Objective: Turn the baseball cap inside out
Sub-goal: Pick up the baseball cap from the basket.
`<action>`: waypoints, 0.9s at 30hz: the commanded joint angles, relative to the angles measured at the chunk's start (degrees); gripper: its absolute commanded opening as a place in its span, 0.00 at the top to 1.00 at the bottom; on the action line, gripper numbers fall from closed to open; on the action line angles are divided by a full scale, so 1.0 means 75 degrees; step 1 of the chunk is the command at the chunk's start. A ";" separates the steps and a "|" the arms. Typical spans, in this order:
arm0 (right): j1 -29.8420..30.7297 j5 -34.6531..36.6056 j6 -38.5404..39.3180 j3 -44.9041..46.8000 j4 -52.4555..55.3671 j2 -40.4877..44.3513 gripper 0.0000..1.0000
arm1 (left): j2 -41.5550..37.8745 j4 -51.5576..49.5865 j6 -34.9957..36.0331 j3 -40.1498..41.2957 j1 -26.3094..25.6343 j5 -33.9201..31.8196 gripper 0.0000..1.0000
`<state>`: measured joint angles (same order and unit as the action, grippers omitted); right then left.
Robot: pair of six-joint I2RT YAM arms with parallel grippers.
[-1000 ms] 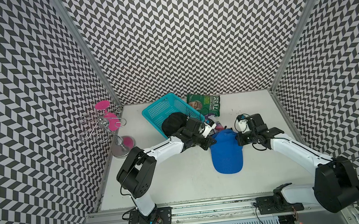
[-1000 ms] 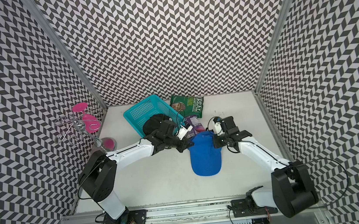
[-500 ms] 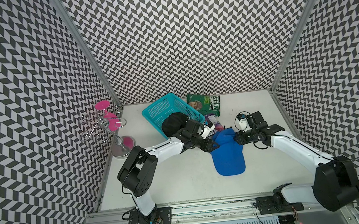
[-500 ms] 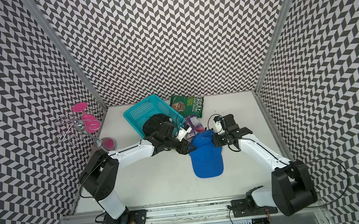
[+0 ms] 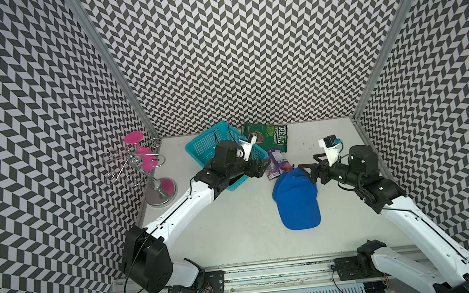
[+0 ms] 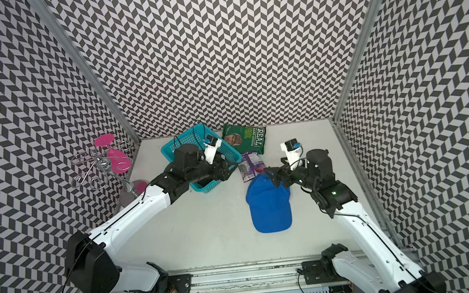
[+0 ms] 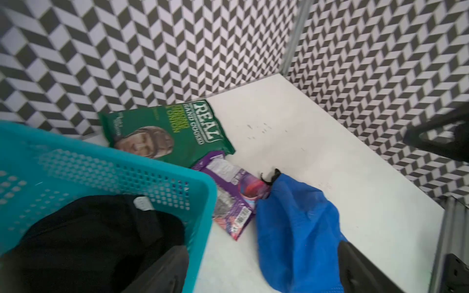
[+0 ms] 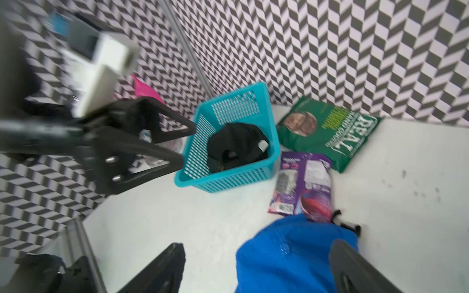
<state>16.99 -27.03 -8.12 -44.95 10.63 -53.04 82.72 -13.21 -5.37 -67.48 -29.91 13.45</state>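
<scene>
The blue baseball cap [image 5: 297, 203] [image 6: 269, 206] lies flat on the white table, its long side running toward the front edge. Its far end rests against a purple snack packet [image 5: 276, 163]. My left gripper [image 5: 260, 166] [image 6: 229, 168] hovers open over the basket's near corner, left of the cap and apart from it. My right gripper [image 5: 305, 172] [image 6: 273, 175] stands open at the cap's far right edge, with nothing gripped. In the left wrist view the cap [image 7: 291, 228] lies between the wide-spread fingers of that gripper [image 7: 261, 274]. The right wrist view shows the same for the cap [image 8: 286, 258] and right gripper [image 8: 256, 271].
A teal basket [image 5: 203, 147] holding a black garment [image 8: 236, 144] stands at the back, under my left wrist. A green chip bag [image 5: 270, 136] lies against the back wall. A metal stand with pink glasses [image 5: 143, 162] is at the left wall.
Both grippers have opened and let go of the cap, which has settled on the table. The left gripper has drawn back toward the basket and the right one upward.
</scene>
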 commanded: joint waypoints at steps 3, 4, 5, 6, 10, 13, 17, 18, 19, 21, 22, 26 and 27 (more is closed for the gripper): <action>0.0508 -0.1041 -0.0824 0.0507 -0.2263 0.0057 0.06 | 0.0940 -0.0870 0.0475 -0.0587 0.1045 -0.0285 0.07; 0.0631 -0.0966 -0.0785 0.0503 -0.2232 -0.0019 0.06 | 0.1223 -0.0933 0.0470 -0.0748 0.1269 -0.0254 0.07; 0.0768 -0.0845 -0.0699 0.0454 -0.2140 -0.0113 0.06 | 0.1542 -0.1076 0.0421 -0.0990 0.1480 -0.0198 0.07; 0.0887 -0.0731 -0.0605 0.0368 -0.2016 -0.0212 0.06 | 0.1924 -0.1236 0.0340 -0.1275 0.1691 -0.0212 0.07; 0.1339 -0.0070 -0.0191 0.0027 -0.1493 -0.0485 0.05 | 0.2951 -0.1192 -0.0081 -0.1826 0.2019 -0.0835 0.04; 0.1512 0.0166 0.0003 -0.0156 -0.1221 -0.0601 0.04 | 0.3272 -0.0817 -0.0210 -0.1863 0.2066 -0.1438 0.02; 0.1556 0.0296 0.0010 -0.0096 -0.1200 -0.0593 0.04 | 0.3752 -0.0679 -0.0180 -0.2092 0.2113 -0.1782 0.00; 0.1555 0.0325 -0.0013 -0.0069 -0.1210 -0.0593 0.04 | 0.3899 -0.0689 -0.0138 -0.2171 0.2113 -0.1782 0.00; 0.1572 0.0374 -0.0048 -0.0045 -0.1196 -0.0590 0.04 | 0.4038 -0.0727 -0.0088 -0.2232 0.2113 -0.1773 0.01; 0.1568 0.0675 -0.0180 -0.0042 -0.1120 -0.0592 0.06 | 0.4276 -0.0882 -0.0009 -0.2363 0.2125 -0.1712 0.07; 0.1574 0.0912 -0.0277 -0.0062 -0.1036 -0.0598 0.07 | 0.4299 -0.0898 -0.0007 -0.2352 0.2125 -0.1664 0.12; 0.1571 0.1486 -0.0532 -0.0124 -0.0805 -0.0595 0.12 | 0.3801 -0.0287 -0.0165 -0.1657 0.2114 -0.1319 0.57; 0.1568 0.1533 -0.0571 -0.0104 -0.0816 -0.0572 0.12 | 0.3608 -0.0079 -0.0182 -0.1455 0.2113 -0.1291 0.64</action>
<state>28.45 -19.46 -10.85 -44.42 5.13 -57.63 113.27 -17.56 -6.31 -80.95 -13.69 1.85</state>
